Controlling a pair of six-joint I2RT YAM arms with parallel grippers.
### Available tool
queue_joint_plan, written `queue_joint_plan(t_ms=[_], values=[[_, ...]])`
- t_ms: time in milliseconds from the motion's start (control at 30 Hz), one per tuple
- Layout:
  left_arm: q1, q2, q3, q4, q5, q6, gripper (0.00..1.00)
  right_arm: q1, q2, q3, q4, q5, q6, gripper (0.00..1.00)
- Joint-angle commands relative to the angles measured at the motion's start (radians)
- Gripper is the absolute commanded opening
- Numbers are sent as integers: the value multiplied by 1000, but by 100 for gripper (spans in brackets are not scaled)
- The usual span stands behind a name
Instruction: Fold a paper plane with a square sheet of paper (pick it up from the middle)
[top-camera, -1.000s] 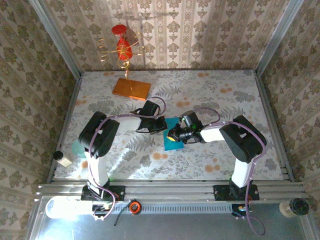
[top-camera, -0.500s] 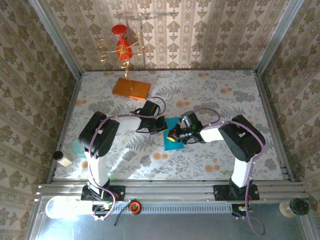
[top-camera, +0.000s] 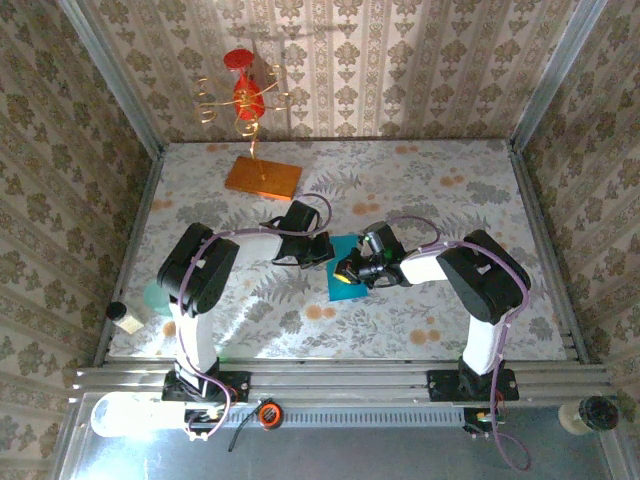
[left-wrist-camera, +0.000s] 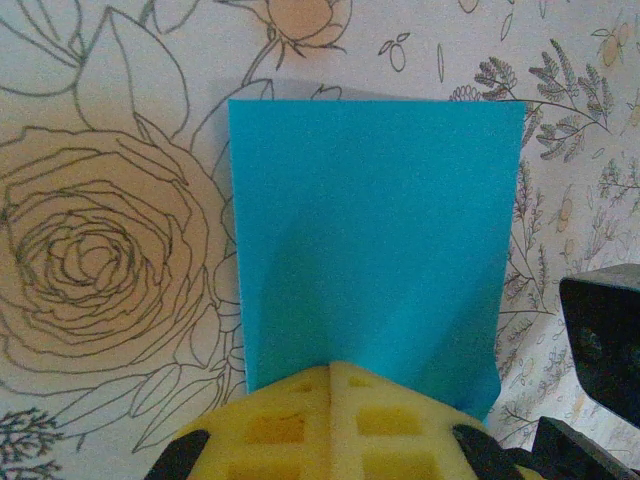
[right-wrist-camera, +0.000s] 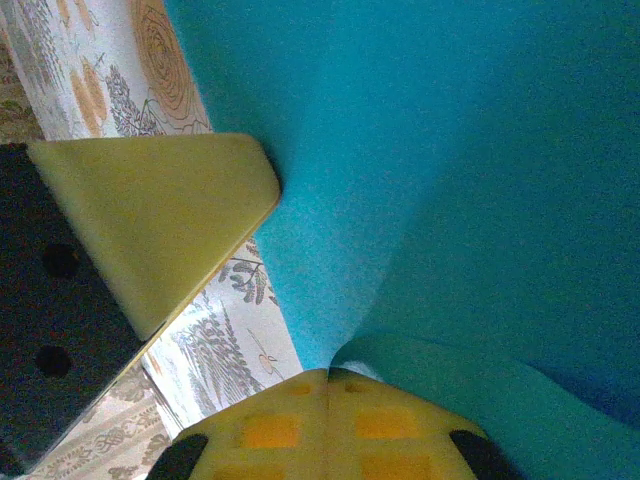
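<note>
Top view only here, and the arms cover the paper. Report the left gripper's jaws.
Observer: The left gripper is shut, its tips at the near edge of the square sheet of paper.
Operator: Now the right.
Observer: The right gripper is shut too; the sheet curls up into its seam, seemingly pinched.
Operator: Give me the sheet's lie.
Observer: Ahead of the left gripper it lies flat on the floral cloth.

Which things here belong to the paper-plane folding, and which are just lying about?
Part of the job:
- blue paper sheet
- left gripper, shut, tips on the sheet
- right gripper, shut on a raised bit of the sheet

Lying about:
- orange slab
- red and gold wire ornament
</note>
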Motion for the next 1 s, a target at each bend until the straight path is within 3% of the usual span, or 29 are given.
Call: queue_joint_plan(t_ms=[0, 200, 400, 667, 967], values=[[0, 29, 2, -62, -11, 16, 0, -4, 33, 17, -47, 16, -28, 0], [3, -1, 22, -64, 1, 15, 0, -3, 48, 22, -86, 20, -30, 2], [20, -92, 23, -79, -48, -2, 0, -3, 58, 29, -128, 32, -30, 13], [45, -226, -77, -72, -120, -33, 0, -4, 67, 35, -141, 31, -27, 25], [27, -285, -177, -8, -100, -77, 0, -6, 69, 39, -164, 36, -32, 29]])
